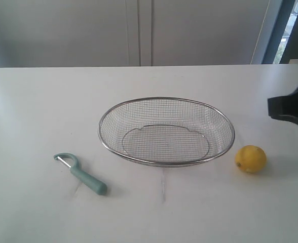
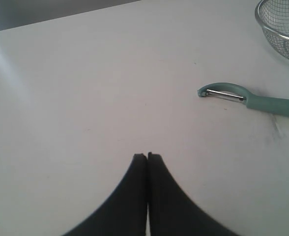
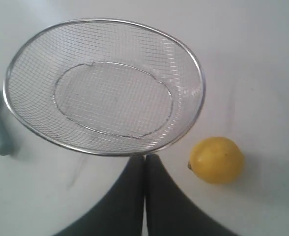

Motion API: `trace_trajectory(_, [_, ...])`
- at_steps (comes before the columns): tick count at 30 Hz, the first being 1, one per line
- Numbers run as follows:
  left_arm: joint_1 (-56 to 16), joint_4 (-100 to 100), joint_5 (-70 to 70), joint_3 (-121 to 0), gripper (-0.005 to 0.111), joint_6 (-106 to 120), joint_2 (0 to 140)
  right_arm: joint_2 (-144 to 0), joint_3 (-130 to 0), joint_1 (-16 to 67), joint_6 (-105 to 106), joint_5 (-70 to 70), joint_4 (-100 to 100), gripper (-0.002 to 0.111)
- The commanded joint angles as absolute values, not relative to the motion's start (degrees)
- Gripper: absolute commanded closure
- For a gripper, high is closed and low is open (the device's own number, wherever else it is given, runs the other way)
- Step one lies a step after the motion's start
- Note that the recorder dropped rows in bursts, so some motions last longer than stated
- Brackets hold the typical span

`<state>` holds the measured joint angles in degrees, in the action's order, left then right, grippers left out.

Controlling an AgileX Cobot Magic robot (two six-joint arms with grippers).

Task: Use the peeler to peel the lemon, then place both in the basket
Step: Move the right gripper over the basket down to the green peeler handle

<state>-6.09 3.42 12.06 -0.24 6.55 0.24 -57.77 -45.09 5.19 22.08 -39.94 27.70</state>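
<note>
Lemon (image 1: pixel 250 159), skin whole, sits toward the table's near edge on the right. The peeler (image 1: pixel 81 174) lies toward the near-left corner. Farther back between them, mid-table, stands the basket (image 1: pixel 164 164). The left gripper (image 2: pixel 147 156) and the right gripper (image 3: pixel 145 157) have their jaws pressed together, gripping nothing.

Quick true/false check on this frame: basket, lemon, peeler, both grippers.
1. The basket is empty. True.
2. The lemon lies on the table, apart from the basket. True.
3. The peeler and the lemon lie on the same side of the basket. False: in the exterior view they lie on opposite sides, peeler left, lemon right.
4. The left gripper is open. False: its fingers are shut together, holding nothing.
5. The right gripper is shut and empty. True.
</note>
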Motion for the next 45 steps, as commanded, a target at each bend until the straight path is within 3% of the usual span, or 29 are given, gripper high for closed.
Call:
trace_trajectory(1, [-5.89, 3.84, 12.07, 0.0, 0.107, 6.43, 0.0, -61.8, -49.94, 11.95, 21.67, -40.16, 24.48, 0.108])
trace_trajectory(7, [-5.89, 3.84, 12.07, 0.0, 0.107, 6.43, 0.0, -68.85, -56.23, 21.28, 16.07, -41.01, 17.93, 0.108])
trace_trajectory(16, [-5.89, 3.84, 12.07, 0.0, 0.107, 6.33, 0.0, -89.77, -73.99, 44.38, 5.5, -46.32, 4.81, 0.108])
trace_trajectory(24, [-5.89, 3.84, 12.07, 0.0, 0.107, 6.33, 0.0, -110.58, -96.02, 49.96, 7.7, -56.25, 4.82, 0.108])
trace_trajectory(32, [-5.89, 3.84, 12.07, 0.0, 0.107, 6.33, 0.0, -121.27, -101.41, 54.81, 13.82, -54.61, 4.82, 0.108])
trace_trajectory(38, [-5.89, 3.84, 12.07, 0.0, 0.107, 6.33, 0.0, -125.9, -101.41, 55.32, 14.79, -51.11, 1.87, 0.082])
trace_trajectory(45, [-5.89, 3.84, 12.07, 0.0, 0.107, 6.33, 0.0, -127.04, -101.41, 55.32, 13.24, -50.04, -0.46, 0.062])
